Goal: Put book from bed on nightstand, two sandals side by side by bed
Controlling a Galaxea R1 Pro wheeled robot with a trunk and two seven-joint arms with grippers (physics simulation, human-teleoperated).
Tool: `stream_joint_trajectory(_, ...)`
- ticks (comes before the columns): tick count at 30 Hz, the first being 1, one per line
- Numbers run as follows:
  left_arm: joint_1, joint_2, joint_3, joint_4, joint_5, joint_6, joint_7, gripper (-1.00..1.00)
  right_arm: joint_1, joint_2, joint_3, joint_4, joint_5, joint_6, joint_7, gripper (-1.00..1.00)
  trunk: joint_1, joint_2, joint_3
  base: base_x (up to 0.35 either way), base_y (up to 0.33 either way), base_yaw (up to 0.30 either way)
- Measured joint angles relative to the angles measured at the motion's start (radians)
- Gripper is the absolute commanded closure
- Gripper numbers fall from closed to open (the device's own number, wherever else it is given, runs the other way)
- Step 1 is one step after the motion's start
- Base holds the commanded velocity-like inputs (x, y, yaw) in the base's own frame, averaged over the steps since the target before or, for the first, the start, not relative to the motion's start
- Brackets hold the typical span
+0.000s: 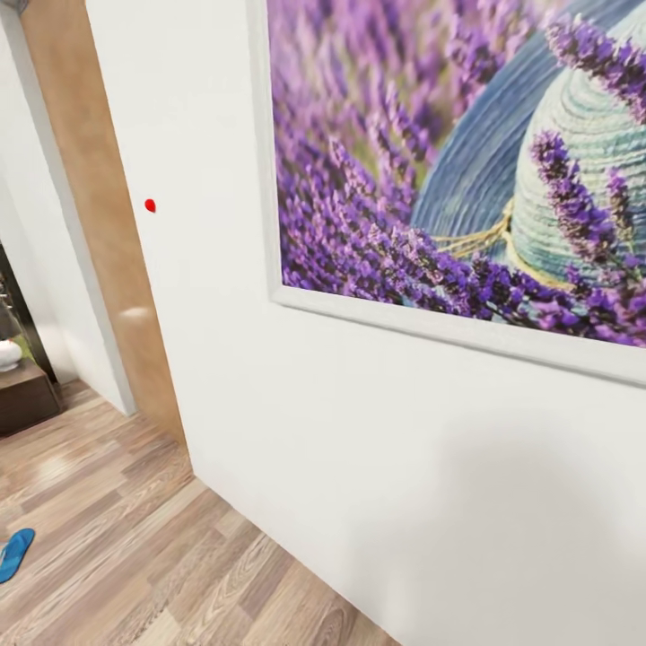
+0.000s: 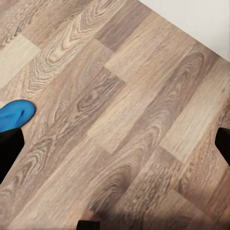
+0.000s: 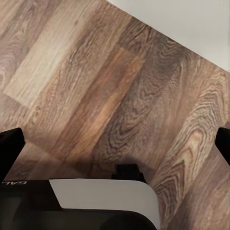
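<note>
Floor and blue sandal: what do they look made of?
Floor: wood planks or a wood-look laminate, grey-brown, printed-looking grain with a slight sheen. Blue sandal: likely foam or rubber, a flat, uniformly bright blue sole with a matte look; too small to be sure.

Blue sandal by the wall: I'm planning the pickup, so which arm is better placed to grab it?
Probably the left. The sandal lies on the floor at the robot's left, and the left gripper's camera shows it.

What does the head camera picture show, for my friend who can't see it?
A big framed picture of purple lavender and a straw hat hangs on a white wall. Below is a wood-plank floor, with one blue sandal at the left edge and a wooden door frame beyond.
</note>
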Motion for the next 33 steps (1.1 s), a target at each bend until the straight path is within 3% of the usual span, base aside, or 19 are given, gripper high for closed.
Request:
stream_joint_trajectory(15, 0.0, 0.0, 0.0, 0.0, 0.0, 0.0, 0.0, -1.0, 0.0, 0.001, 0.0, 0.002, 0.0, 0.0, 0.0, -1.0, 0.0, 0.0, 0.0, 0.005, 0.0, 0.292)
stream_joint_trajectory(33, 0.0, 0.0, 0.0, 0.0, 0.0, 0.0, 0.0, -1.0, 0.0, 0.001, 0.0, 0.002, 0.0, 0.0, 0.0, -1.0, 0.0, 0.0, 0.0, 0.105, 0.0, 0.293)
